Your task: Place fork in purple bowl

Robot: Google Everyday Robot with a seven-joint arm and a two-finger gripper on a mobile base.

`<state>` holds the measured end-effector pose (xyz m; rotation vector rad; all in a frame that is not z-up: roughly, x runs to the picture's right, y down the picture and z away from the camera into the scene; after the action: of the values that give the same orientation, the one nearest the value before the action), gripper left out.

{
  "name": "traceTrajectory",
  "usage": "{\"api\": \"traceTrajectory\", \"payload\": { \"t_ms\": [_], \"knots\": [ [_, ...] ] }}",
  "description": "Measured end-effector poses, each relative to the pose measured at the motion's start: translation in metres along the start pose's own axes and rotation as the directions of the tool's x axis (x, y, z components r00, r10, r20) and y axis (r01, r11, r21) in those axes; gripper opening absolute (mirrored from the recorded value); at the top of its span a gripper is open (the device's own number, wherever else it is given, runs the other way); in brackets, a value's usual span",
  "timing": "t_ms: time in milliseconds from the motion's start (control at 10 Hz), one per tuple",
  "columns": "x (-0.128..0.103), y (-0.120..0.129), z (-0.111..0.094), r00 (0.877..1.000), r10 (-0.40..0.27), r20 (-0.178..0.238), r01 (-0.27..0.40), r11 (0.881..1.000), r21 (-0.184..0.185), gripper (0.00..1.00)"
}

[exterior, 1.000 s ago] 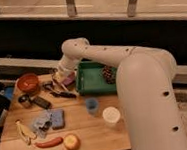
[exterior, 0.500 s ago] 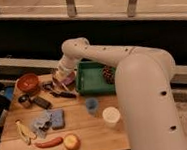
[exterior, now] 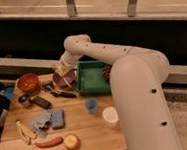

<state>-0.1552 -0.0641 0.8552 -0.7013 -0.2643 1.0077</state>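
At the near edge of the wooden tabletop [exterior: 84, 141] lie a red chili [exterior: 49, 142] and an apple [exterior: 72, 142], touching or nearly so, with a banana [exterior: 24, 132] to their left. Just beyond sit a blue sponge [exterior: 57, 118] and a grey cloth [exterior: 41, 122], side by side. To the right, beside the big white arm [exterior: 140, 100], stands a white cup [exterior: 111, 117], and just behind it a blue cup [exterior: 92, 106]. Farther back on the left are a small metal cup [exterior: 25, 100] and a dark flat object [exterior: 41, 102] next to it, then a black-handled utensil [exterior: 64, 93]. Beyond those, an orange bowl [exterior: 28, 83] rests at the far left, and a green tray [exterior: 93, 77] at the far right, with a dark item in its right end. Between them sits the purple bowl [exterior: 64, 79]. The gripper [exterior: 62, 71] hangs right over that bowl, at its far rim; whether it is clenched or released cannot be told. The fork cannot be made out; it may be hidden at the gripper.
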Motion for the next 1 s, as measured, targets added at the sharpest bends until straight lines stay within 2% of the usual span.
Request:
{"api": "traceTrajectory", "payload": {
  "t_ms": [300, 600, 1000],
  "knots": [
    [0.000, -0.017, 0.013, 0.999, 0.040, -0.006, -0.040, 0.999, 0.004, 0.00],
    [-0.001, -0.037, 0.034, 0.996, 0.067, -0.056, -0.065, 0.997, 0.028, 0.00],
    [-0.008, -0.045, 0.060, 0.989, 0.073, -0.126, -0.068, 0.997, 0.045, 0.00]
  ]
}}
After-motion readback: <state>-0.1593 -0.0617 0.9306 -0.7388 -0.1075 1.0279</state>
